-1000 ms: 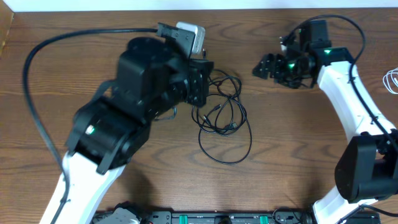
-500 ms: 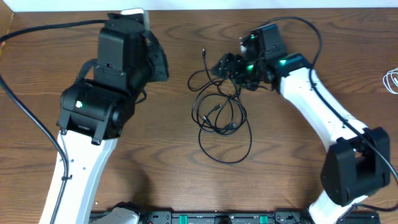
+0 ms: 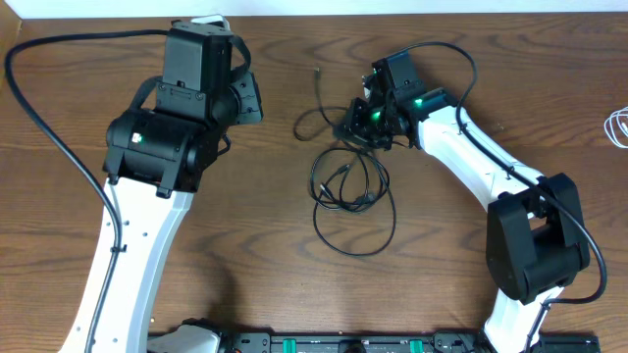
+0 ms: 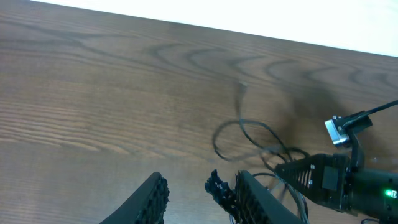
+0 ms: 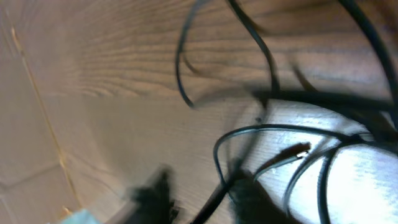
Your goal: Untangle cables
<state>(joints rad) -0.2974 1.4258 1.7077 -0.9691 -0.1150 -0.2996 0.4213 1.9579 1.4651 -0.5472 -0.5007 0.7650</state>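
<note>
Left gripper (image 3: pixel 247 98): the two black fingers stand apart with bare wood showing between them; nothing is held.
Left gripper, place: above the brown wood-grain table (image 3: pixel 245 245), off the tangle and not touching it.
Right gripper (image 3: pixel 355 120): just above the top edge of the tangle, its fingertips over the strands.
Right gripper, grip: the wrist view is blurred. Two dark fingers (image 5: pixel 252 199) show at the bottom with a strand running up between them, but I cannot tell whether they have closed on it.
Thin black cables (image 3: pixel 353 186): loose overlapping loops lying flat on the wood, well to the side of the left gripper's open end and spreading away from the right gripper's fingertips towards the robot's base. The largest loop lies farthest from those fingertips.
Cables from the left wrist: the strands (image 4: pixel 245 127) lie ahead of the fingers and off to one side, with the right gripper (image 4: pixel 323 177) above their near part.
Cables from the right wrist: curved black strands (image 5: pixel 273 130) cross just ahead of the fingertips, close to the wood.
Small plug end (image 3: pixel 316 72): on one free black strand that rises out of the tangle, between the two grippers, nearer the right one, touching neither; from the left wrist it shows as a pale tip (image 4: pixel 241 87).
White cable (image 3: pixel 618 126): a small coil at the table's edge, well apart from both grippers, behind the right arm.
</note>
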